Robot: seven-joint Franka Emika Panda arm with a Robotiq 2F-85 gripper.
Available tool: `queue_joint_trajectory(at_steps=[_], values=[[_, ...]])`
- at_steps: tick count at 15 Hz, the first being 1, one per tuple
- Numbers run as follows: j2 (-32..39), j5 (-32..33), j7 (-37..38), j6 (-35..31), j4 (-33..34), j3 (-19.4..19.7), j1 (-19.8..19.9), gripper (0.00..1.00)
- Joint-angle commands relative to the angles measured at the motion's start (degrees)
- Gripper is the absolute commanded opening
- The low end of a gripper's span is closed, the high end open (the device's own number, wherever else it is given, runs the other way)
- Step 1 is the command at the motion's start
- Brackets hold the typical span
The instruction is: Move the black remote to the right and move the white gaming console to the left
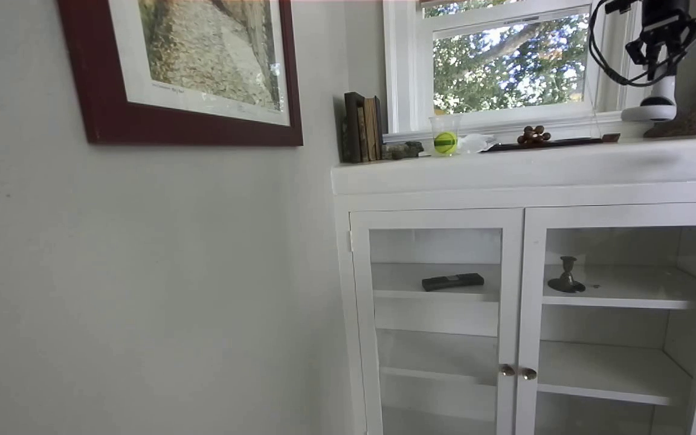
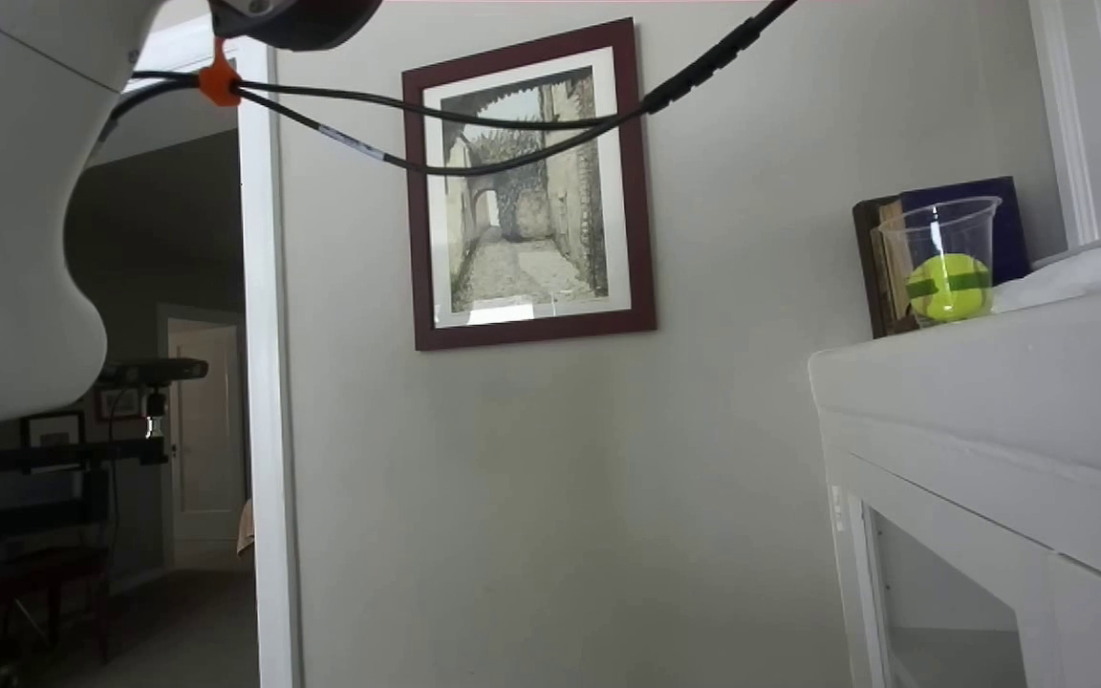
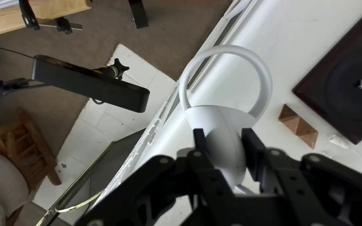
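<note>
Brown block point(image 3: 298, 125) lies beside dark panel point(image 3: 342, 81), cropped at right. Gripper point(image 3: 223, 139) clamps white gaming console point(image 3: 222, 131), partly hiding it.

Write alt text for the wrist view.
The claw grips the ringed white gaming console over a white ledge. To its right lie a brown faceted block and a dark panel; at left are a black bar-shaped device and brown carpet.

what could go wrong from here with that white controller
The gripper pinches the white controller where it is rounded, so it might twist or slip. In the wrist view its ring crosses the front edge of the white cabinet top, so a drop could end on the floor. Carried low towards the clear cup holding the yellow-green ball, it might tip it.
</note>
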State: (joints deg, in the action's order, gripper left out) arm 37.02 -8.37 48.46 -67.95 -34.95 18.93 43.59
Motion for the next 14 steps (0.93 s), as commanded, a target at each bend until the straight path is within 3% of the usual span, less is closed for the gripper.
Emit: queue_joint_trajectory(at_steps=[1,8,14], values=[[0.5,0.3,0.7,-1.5,3.0,-0.7,-2.4,0.08],[1.3,4.8,-13.7,-6.7,3.9,-1.0,-9.9,0.08],[0.6,4.5,-29.9,-9.8,3.0,-1.8,-11.7,0.08]])
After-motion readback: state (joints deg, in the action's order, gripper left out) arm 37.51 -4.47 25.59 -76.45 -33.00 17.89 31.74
